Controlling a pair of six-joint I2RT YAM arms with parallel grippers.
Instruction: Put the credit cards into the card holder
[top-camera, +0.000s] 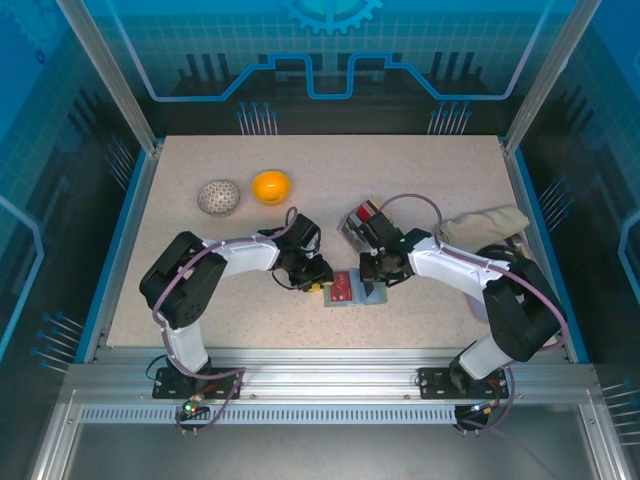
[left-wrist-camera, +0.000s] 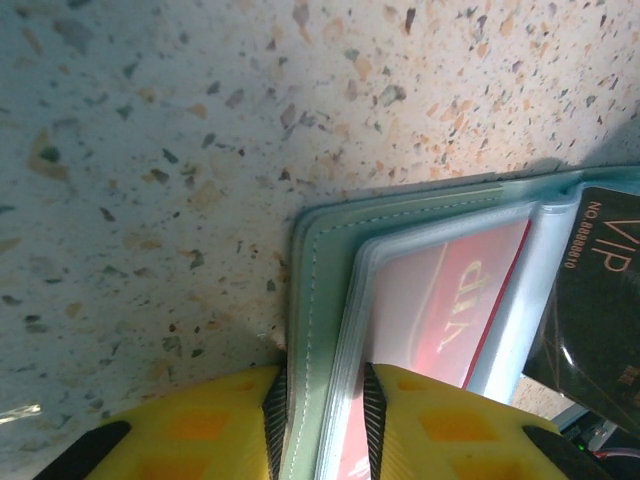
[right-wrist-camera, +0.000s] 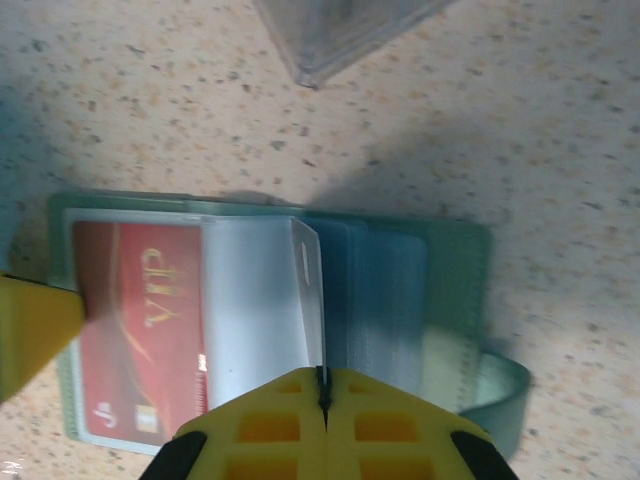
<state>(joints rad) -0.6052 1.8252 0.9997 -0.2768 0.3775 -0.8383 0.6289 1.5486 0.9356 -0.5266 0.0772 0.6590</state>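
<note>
The holder (top-camera: 345, 290) lay open on the table (top-camera: 430, 180) between the arms, the left tool (left-wrist-camera: 322, 385) part open astride its cover edge and the right tool (right-wrist-camera: 322, 385) pinched shut on one clear sleeve (right-wrist-camera: 262, 300), a red card (right-wrist-camera: 130, 310) already pocketed. It looked light, floppy and slick (thin leaves that would buckle or slip), so the stiffer stitched edge seemed the safest hold. The speckled table was flat, hard and roomy around it.

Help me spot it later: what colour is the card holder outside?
The card holder is pale grey-green outside; clearest in left wrist view.
</note>
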